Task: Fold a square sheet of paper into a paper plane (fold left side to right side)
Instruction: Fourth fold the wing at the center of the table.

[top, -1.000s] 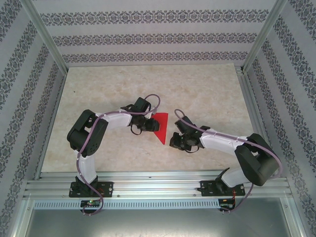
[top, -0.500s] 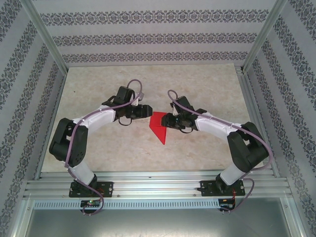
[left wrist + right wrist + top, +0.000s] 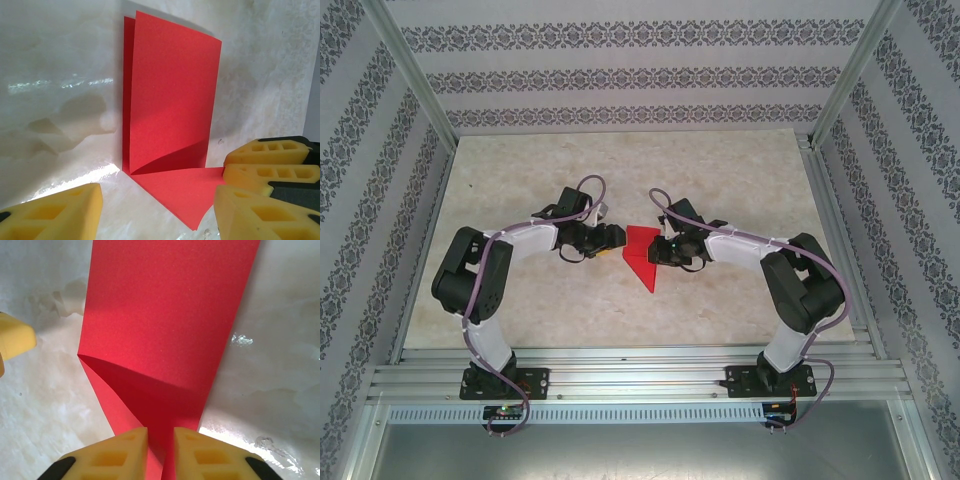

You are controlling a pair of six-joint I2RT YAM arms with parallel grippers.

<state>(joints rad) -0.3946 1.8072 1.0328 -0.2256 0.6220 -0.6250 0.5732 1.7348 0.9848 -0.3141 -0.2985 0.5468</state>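
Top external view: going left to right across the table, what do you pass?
First the left arm → left pincer, open → red sheet of paper → right pincer, closing at the sheet's right edge → right arm.

lab test cell: alu frame (image 3: 414, 78), wallpaper walls (image 3: 620, 60)

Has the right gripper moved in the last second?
Yes. The right gripper moved away from the near rail toward the red paper, whose edge it is about to pinch.
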